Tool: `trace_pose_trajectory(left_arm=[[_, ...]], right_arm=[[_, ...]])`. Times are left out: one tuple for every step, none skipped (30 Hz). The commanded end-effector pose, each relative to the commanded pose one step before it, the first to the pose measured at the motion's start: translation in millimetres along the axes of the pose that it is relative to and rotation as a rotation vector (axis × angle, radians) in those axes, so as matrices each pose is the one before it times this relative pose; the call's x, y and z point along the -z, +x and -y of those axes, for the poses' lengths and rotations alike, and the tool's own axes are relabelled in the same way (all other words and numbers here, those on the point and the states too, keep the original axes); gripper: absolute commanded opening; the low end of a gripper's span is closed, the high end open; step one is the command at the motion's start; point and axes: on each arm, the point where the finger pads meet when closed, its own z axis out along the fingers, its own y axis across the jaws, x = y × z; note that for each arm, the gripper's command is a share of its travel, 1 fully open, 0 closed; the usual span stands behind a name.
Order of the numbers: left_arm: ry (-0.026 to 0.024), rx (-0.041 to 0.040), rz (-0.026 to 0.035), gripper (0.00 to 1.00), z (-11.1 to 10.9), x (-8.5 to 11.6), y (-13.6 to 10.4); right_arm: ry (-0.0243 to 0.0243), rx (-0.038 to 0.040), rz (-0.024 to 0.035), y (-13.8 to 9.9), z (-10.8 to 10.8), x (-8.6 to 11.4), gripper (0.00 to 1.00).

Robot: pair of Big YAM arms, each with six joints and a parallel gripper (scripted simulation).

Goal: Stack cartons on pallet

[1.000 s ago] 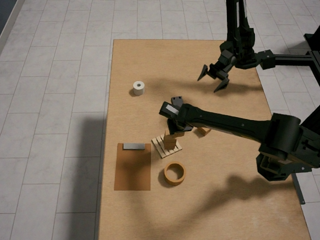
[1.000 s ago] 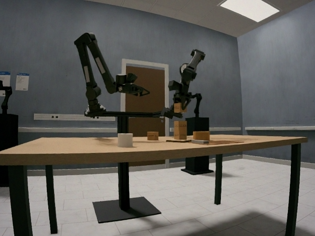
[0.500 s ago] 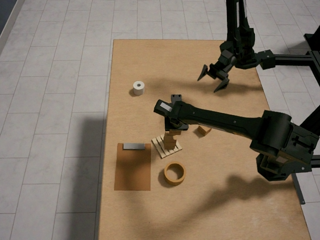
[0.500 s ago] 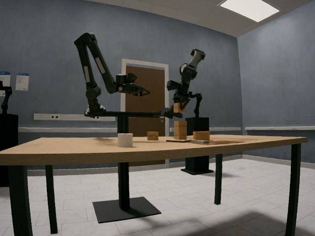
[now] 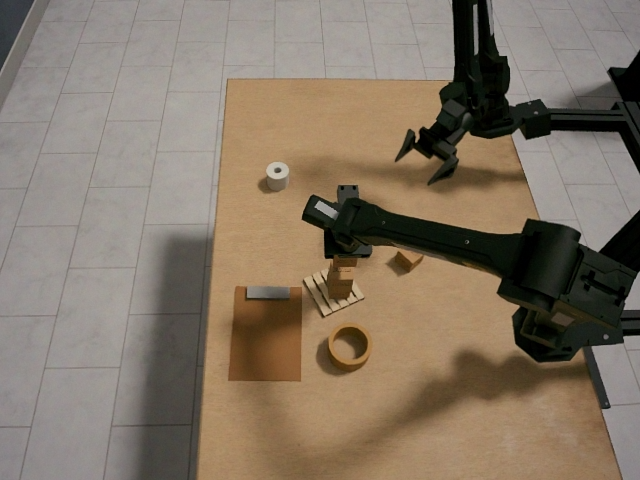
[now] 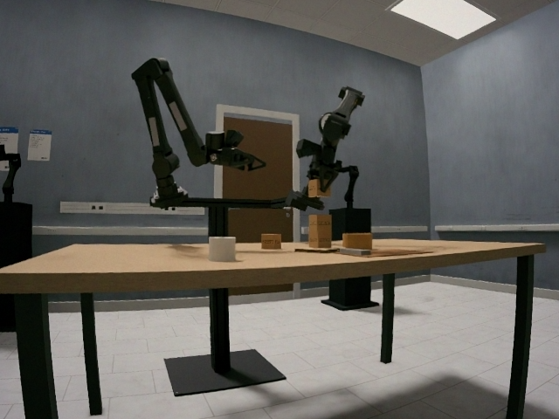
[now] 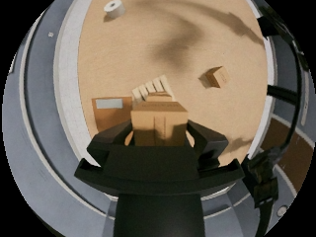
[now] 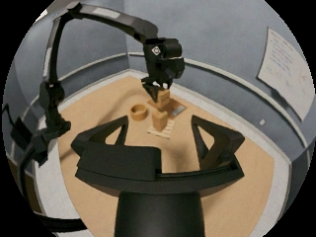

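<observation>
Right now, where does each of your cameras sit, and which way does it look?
Top: high up, facing down at the table; both arms show.
Exterior: beyond the table, looking across it; both arms show.
Left wrist: on the left arm, looking past its fingers at the pallet.
Right wrist: on the right arm, facing the left arm.
Both wrists share the pallet.

Tape ring (image 5: 334,356) (image 6: 356,240) (image 8: 138,113) crowds one side of the pallet (image 5: 319,304) (image 7: 140,94) (image 8: 159,134).

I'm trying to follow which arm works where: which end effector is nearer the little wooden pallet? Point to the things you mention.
Left. The left end effector (image 5: 347,253) (image 6: 321,187) (image 7: 159,118) (image 8: 160,100) holds a box (image 5: 344,261) (image 6: 318,188) (image 7: 159,123) (image 8: 163,96) above and just beside the pallet (image 5: 320,302) (image 6: 300,250) (image 7: 157,85) (image 8: 159,134); the right one (image 5: 412,172) (image 6: 256,167) (image 8: 159,118) hangs open, well off to one side.
</observation>
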Motion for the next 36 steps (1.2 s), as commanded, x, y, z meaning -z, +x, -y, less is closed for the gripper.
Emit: trace_pose_trajectory(left_arm=[[-0.01400, -0.00273, 0.00691, 0.50, -11.61, -5.63, 2.28], [0.00001, -0.00001, -0.00001, 0.50, 0.37, -2.16, 0.68], [0.00001, -0.00001, 0.00000, 0.50, 0.36, -2.29, 0.71], [0.00002, -0.00001, 0.00002, 0.50, 0.36, -2.38, 0.73], [0.01369, -0.00276, -0.00627, 0.50, 8.03, -6.16, 3.52], [0.00472, -0.00095, -0.00222, 0.50, 3.00, -3.70, 1.70], [0.00001, 0.00001, -0.00002, 0.50, 0.35, -2.37, 0.73], [-0.00437, 0.00088, 0.00201, 0.50, -2.12, -1.10, -0.18], [-0.01322, 0.00263, 0.00599, 0.50, -7.11, 1.43, -1.97], [-0.00078, 0.00016, 0.00044, 0.50, -0.08, -1.81, 0.47], [0.00000, 0.00000, 0.00000, 0.50, 0.00, 0.00, 0.00], [0.00000, 0.00000, 0.00000, 0.50, 0.00, 0.00, 0.00], [-0.00751, -0.00298, 0.00467, 0.50, 2.54, 3.70, 0.17], [0.00800, -0.00005, -0.00361, 0.50, 4.60, -3.71, 2.72], [-0.00124, 0.00318, -0.00055, 0.50, -3.05, -2.63, 0.41], [0.00600, -0.00120, -0.00299, 0.50, 0.57, -5.03, -0.07], [0.00291, -0.00058, -0.00153, 0.50, 2.11, -2.24, 1.14], [0.00527, -0.00102, -0.00225, 0.50, 3.41, -2.80, 1.55], [0.00162, -0.00031, -0.00067, 0.50, 1.33, -1.87, 0.81], [-0.00427, 0.00083, 0.00185, 0.50, -2.04, -0.38, -0.36], [-0.00568, 0.00110, 0.00251, 0.50, -2.86, -0.02, -0.65], [-0.00047, 0.00010, 0.00029, 0.50, 0.12, -1.34, 0.39], [0.00559, -0.00107, -0.00235, 0.50, 3.62, -2.83, 1.61], [0.00529, -0.00101, -0.00226, 0.50, 3.45, -2.75, 1.56], [-0.00148, 0.00029, 0.00063, 0.50, -0.45, -1.09, 0.20], [-0.00710, 0.00136, 0.00305, 0.50, -3.70, 0.28, -0.93], [-0.01041, 0.00195, 0.00405, 0.50, -4.84, 3.23, -1.38], [0.00000, 0.00000, 0.00000, 0.50, 0.00, 0.00, 0.00], [0.00000, 0.00000, 0.00000, 0.50, 0.00, 0.00, 0.00], [-0.01351, -0.00781, 0.00952, 0.50, -1.02, 5.89, -4.86], [-0.00002, -0.00071, 0.00027, 0.50, 0.12, 0.06, -0.34], [0.00022, 0.00441, -0.00147, 0.50, -0.73, -1.32, 2.36], [-0.00018, 0.00000, -0.00042, 0.50, -0.03, 0.00, 0.07], [0.00660, 0.00321, -0.00407, 0.50, 1.69, -3.65, 2.92], [0.00170, -0.00033, -0.00084, 0.50, 0.42, 0.00, 0.20], [0.01216, -0.00006, -0.00578, 0.50, 3.75, -6.65, 1.99]], right_arm=[[0.00535, -0.01293, 0.01345, -5.11, 0.98, -2.31, 1.00], [0.00000, 0.00000, 0.00000, 0.00, 0.00, 0.00, 1.00], [0.00000, 0.00000, 0.00000, 0.00, 0.00, 0.00, 1.00], [0.00000, 0.00000, 0.00000, 0.00, 0.00, 0.00, 1.00], [0.00000, 0.00000, 0.00000, 0.00, 0.00, 0.00, 1.00], [0.00000, 0.00000, 0.00000, 0.00, 0.00, 0.00, 1.00], [0.00000, 0.00000, 0.00000, 0.00, 0.00, 0.00, 1.00], [0.00000, 0.00000, 0.00000, 0.00, 0.00, 0.00, 1.00], [0.00000, 0.00000, 0.00000, 0.00, 0.00, 0.00, 1.00], [0.00000, 0.00000, 0.00000, 0.00, 0.00, 0.00, 1.00], [0.00000, 0.00000, 0.00000, 0.00, 0.00, 0.00, 1.00], [0.00000, 0.00000, 0.00000, 0.00, 0.00, 0.00, 1.00], [0.00000, 0.00000, 0.00000, 0.00, 0.00, 0.00, 1.00], [0.00000, 0.00000, 0.00000, 0.00, 0.00, 0.00, 1.00], [0.00000, 0.00000, 0.00000, 0.00, 0.00, 0.00, 1.00], [0.00000, 0.00000, 0.00000, 0.00, 0.00, 0.00, 1.00], [0.00000, 0.00000, 0.00000, 0.00, 0.00, 0.00, 1.00], [0.00000, 0.00000, 0.00000, 0.00, 0.00, 0.00, 1.00], [0.00000, 0.00000, 0.00000, 0.00, 0.00, 0.00, 1.00], [0.00000, 0.00000, 0.00000, 0.00, 0.00, 0.00, 1.00], [0.00000, 0.00000, 0.00000, 0.00, 0.00, 0.00, 1.00], [0.00000, 0.00000, 0.00000, 0.00, 0.00, 0.00, 1.00], [0.00000, 0.00000, 0.00000, 0.00, 0.00, 0.00, 1.00], [0.00000, 0.00000, 0.00000, 0.00, 0.00, 0.00, 1.00], [0.00000, 0.00000, 0.00000, 0.00, 0.00, 0.00, 1.00], [0.00000, 0.00000, 0.00000, 0.00, 0.00, 0.00, 1.00], [0.00000, 0.00000, 0.00000, 0.00, 0.00, 0.00, 1.00], [0.00000, 0.00000, 0.00000, 0.00, 0.00, 0.00, 1.00], [0.00000, 0.00000, 0.00000, 0.00, 0.00, 0.00, 1.00], [0.00000, 0.00000, 0.00000, 0.00, 0.00, 0.00, 1.00], [0.00000, 0.00000, 0.00000, 0.00, 0.00, 0.00, 1.00], [0.00000, 0.00000, 0.00000, 0.00, 0.00, 0.00, 1.00], [0.00000, 0.00000, 0.00000, 0.00, 0.00, 0.00, 1.00], [0.00000, 0.00000, 0.00000, 0.00, 0.00, 0.00, 1.00], [0.00000, 0.00000, 0.00000, 0.00, 0.00, 0.00, 1.00], [0.00000, 0.00000, 0.00000, 0.00, 0.00, 0.00, 1.00]])
